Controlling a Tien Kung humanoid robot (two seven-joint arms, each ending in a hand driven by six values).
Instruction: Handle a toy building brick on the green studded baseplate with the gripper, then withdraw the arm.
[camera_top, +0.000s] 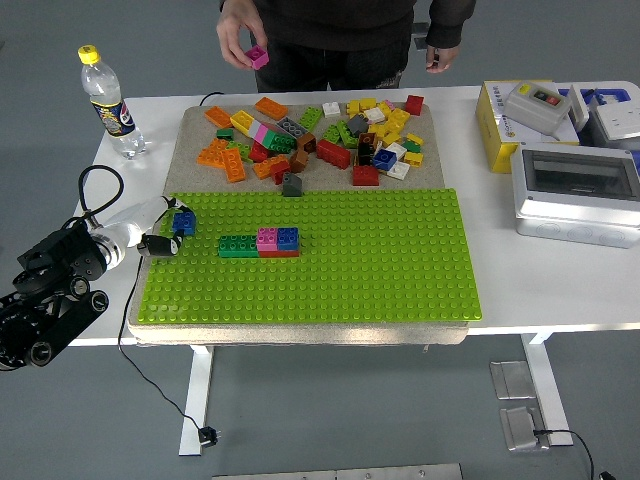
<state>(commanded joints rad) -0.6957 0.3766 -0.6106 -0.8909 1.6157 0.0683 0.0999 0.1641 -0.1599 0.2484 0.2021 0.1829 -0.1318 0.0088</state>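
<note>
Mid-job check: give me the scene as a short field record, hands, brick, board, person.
left hand: at the baseplate's left edge, fingers around the blue brick
right hand: not in view
green baseplate: carries a row of green, pink and blue bricks
loose brick pile: on the mat behind the baseplate
person's hand: holds a pink brick above the far edge

No text, brand, number or sign can be read anywhere in the head view. The clear plastic bottle with the yellow cap (104, 99) carries a dark blue wrapper with print on it, too small and blurred to make out. The yellow cardboard box (497, 125) at the table's right end and the grey plastic enclosure with a dark window (576, 192) show no legible lettering. The grey switch unit (540, 106) on top of the box bears two small buttons, their markings unreadable.
</note>
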